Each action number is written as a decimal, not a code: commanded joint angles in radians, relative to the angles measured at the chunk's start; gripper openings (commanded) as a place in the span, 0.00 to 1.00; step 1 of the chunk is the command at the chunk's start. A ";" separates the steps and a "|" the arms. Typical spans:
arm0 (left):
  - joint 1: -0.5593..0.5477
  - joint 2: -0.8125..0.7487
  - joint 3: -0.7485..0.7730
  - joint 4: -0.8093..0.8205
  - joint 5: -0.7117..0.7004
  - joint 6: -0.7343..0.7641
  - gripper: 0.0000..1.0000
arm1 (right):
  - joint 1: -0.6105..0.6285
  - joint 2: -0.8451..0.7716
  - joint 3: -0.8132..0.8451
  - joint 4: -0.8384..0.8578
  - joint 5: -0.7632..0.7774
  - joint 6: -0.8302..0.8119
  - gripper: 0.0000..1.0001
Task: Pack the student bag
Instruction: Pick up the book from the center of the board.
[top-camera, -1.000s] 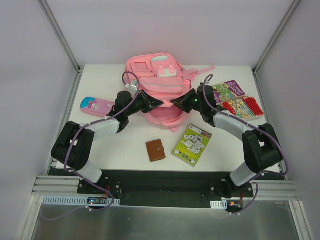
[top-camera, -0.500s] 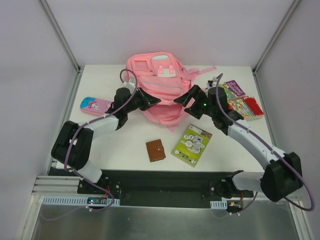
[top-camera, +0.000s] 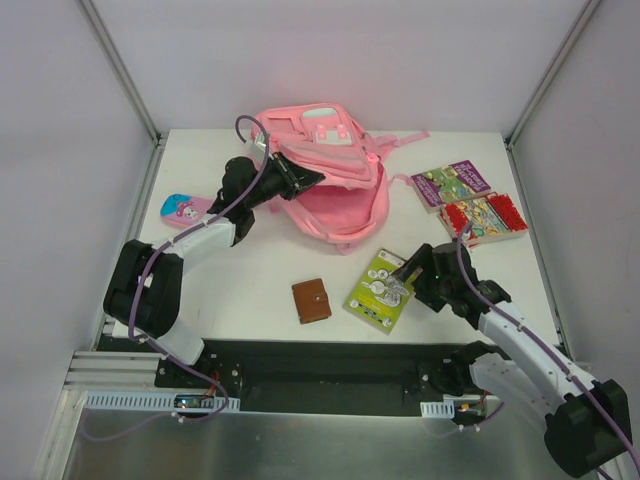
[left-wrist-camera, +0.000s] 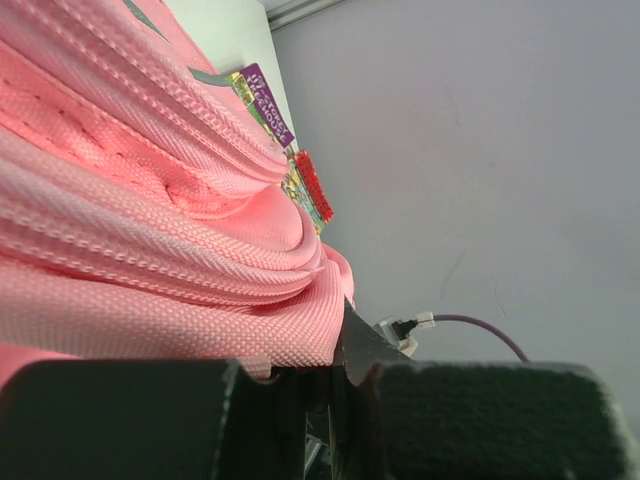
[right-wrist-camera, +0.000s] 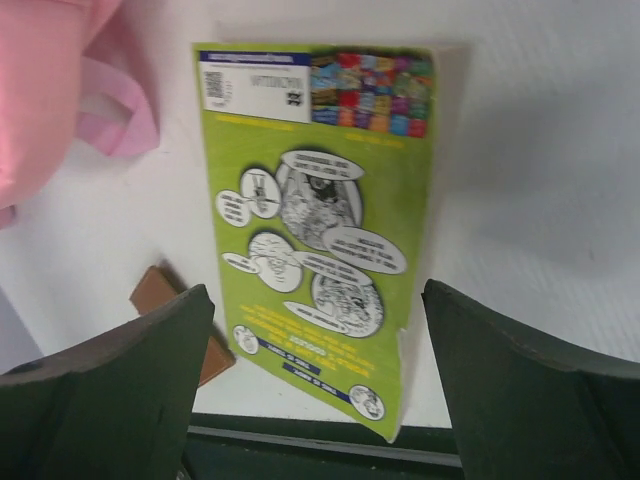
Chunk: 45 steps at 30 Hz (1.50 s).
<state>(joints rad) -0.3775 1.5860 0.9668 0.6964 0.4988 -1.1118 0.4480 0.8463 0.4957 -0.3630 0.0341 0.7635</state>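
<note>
The student bag (top-camera: 335, 190), a large pink backpack, lies at the back middle of the table with its opening edge pulled up. My left gripper (top-camera: 293, 179) is shut on that pink fabric edge (left-wrist-camera: 200, 320); the cloth fills the left wrist view, folded over the closed black jaws of the left gripper (left-wrist-camera: 340, 375). My right gripper (top-camera: 403, 283) hovers open over a green comic book (top-camera: 384, 289) near the front. In the right wrist view the green book (right-wrist-camera: 320, 230) lies flat between the spread fingers (right-wrist-camera: 110, 385), untouched by the right gripper (right-wrist-camera: 315, 345).
A brown wallet (top-camera: 311, 300) lies left of the green book. A small pink pencil case (top-camera: 186, 209) sits at the left. A purple book (top-camera: 452, 183) and a red-edged book (top-camera: 486, 215) lie at the right back. The table's front edge runs just below the green book.
My right gripper let go of the bag, opened, and swung forward to hover over the green book. My left gripper closed on the bag's edge and lifted it up.
</note>
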 joint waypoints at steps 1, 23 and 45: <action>0.009 -0.041 0.027 0.152 0.037 -0.011 0.00 | -0.009 -0.027 0.000 -0.097 0.081 0.042 0.88; 0.026 -0.049 -0.017 0.192 0.066 -0.034 0.00 | -0.040 0.269 -0.046 0.125 0.021 0.014 0.69; 0.034 -0.047 -0.039 0.219 0.083 -0.045 0.00 | -0.052 0.174 -0.071 0.193 0.053 -0.064 0.01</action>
<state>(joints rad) -0.3576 1.5860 0.9173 0.7727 0.5495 -1.1454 0.4030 1.1259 0.4469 -0.1177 0.0433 0.7589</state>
